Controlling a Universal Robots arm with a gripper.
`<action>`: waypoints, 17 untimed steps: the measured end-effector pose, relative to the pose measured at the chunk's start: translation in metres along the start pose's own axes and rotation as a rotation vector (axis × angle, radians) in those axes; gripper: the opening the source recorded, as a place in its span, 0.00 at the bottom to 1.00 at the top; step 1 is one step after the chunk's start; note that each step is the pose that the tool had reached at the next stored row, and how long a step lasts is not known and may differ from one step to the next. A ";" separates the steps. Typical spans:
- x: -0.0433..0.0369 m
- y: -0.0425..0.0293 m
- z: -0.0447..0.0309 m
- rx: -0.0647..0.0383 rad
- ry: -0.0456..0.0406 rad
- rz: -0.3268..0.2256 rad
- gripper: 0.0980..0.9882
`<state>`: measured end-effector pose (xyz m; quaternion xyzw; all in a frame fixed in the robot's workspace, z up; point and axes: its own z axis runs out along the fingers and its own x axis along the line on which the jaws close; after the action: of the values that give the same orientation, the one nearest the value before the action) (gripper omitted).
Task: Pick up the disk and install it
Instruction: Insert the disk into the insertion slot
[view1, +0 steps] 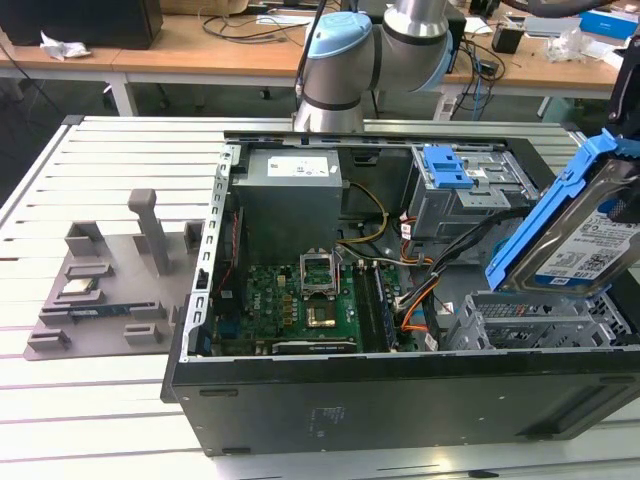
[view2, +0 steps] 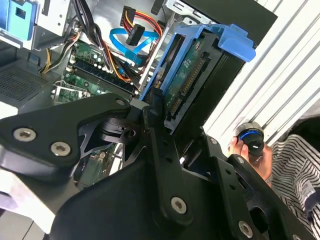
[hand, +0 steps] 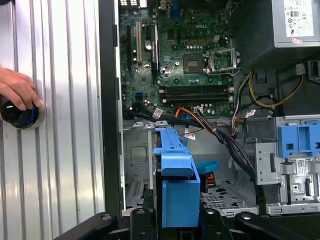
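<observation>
Exterior view, flat silver disk (view1: 590, 250), blue plastic bracket

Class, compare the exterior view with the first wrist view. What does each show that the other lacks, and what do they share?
The exterior view adds the grey parts tray beside the computer case, the arm's blue-capped joint and the disk with its labelled face, tilted. The first wrist view adds a person's hand on a dark round knob outside the case. Both show the disk's blue bracket, the green motherboard and the blue latch on the drive cage.
</observation>
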<state>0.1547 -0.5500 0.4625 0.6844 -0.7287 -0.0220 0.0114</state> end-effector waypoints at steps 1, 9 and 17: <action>0.0000 -0.0008 0.0029 0.000 -0.0001 0.000 0.30; 0.0003 -0.0024 0.0233 0.000 0.0002 -0.001 0.30; 0.0015 -0.0034 0.0431 0.000 0.0000 -0.001 0.30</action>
<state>0.1560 -0.5510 0.4192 0.6847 -0.7284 -0.0220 0.0114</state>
